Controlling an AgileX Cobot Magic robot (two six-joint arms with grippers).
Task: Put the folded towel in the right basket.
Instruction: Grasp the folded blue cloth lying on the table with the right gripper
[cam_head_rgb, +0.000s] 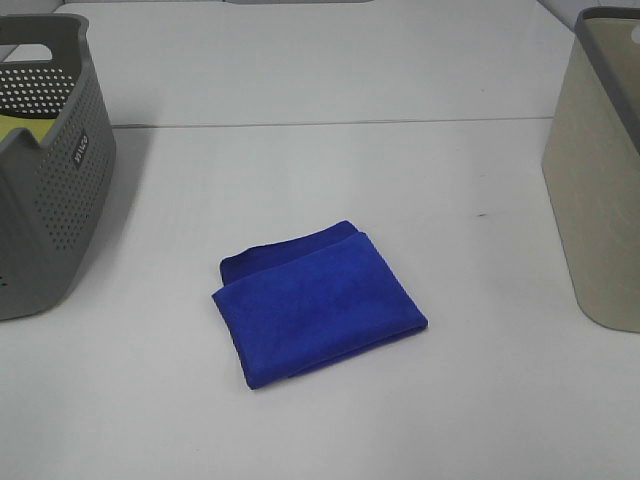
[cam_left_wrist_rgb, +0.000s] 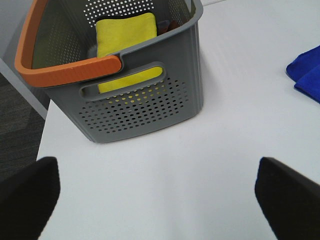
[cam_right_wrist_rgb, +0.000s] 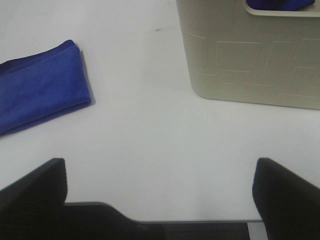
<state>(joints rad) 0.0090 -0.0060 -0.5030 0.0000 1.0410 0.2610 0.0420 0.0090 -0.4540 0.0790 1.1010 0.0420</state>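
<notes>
A folded blue towel (cam_head_rgb: 318, 305) lies flat on the white table, near the middle. It also shows in the right wrist view (cam_right_wrist_rgb: 40, 87) and at the edge of the left wrist view (cam_left_wrist_rgb: 306, 75). The right basket (cam_head_rgb: 600, 180) is beige with a grey rim and stands at the right edge; the right wrist view (cam_right_wrist_rgb: 255, 55) shows something blue inside it. Neither arm shows in the high view. My left gripper (cam_left_wrist_rgb: 155, 200) is open and empty near the grey basket. My right gripper (cam_right_wrist_rgb: 160, 195) is open and empty at the table's front edge, between towel and beige basket.
A grey perforated basket (cam_head_rgb: 50, 190) with an orange handle (cam_left_wrist_rgb: 65, 70) stands at the left and holds a yellow cloth (cam_left_wrist_rgb: 125, 35). The white table (cam_head_rgb: 330, 170) runs back to a seam behind the towel.
</notes>
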